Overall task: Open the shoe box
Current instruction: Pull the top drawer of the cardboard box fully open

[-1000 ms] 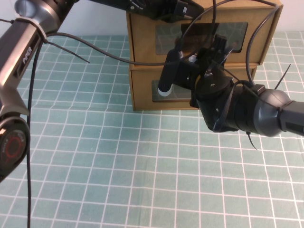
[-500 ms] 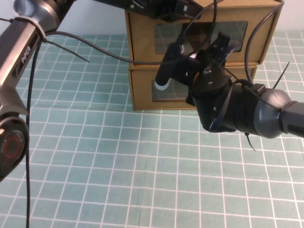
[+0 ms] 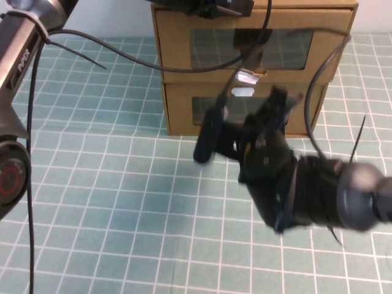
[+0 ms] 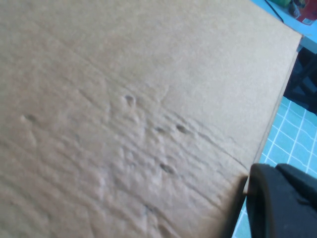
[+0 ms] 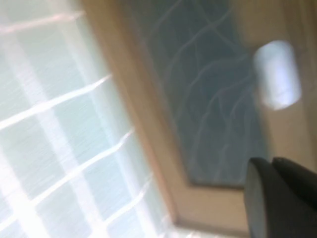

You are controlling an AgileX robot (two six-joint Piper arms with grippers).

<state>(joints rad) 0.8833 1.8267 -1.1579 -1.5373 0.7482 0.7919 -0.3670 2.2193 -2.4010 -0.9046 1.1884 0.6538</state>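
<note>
The right pincer [image 3: 278, 99] is hovering with its jaws pressed together, just in front of the lower shoe box [image 3: 180, 116] at centre frame.

In the high view, two cardboard shoe boxes are standing stacked at the top centre on a green grid mat [image 3: 92, 184]. The upper shoe box [image 3: 174, 43] is sitting squarely on the lower one, and each is showing a dark window on its front. A white tab [image 3: 244, 92] on the lower front is lying just left of the pincer's tips, not touching them, and a second white tab [image 3: 247, 77] is sitting above it. The left pincer [image 3: 211, 6] is resting on the upper box's top at the frame's upper edge; whether it is apart or together cannot be told.
</note>
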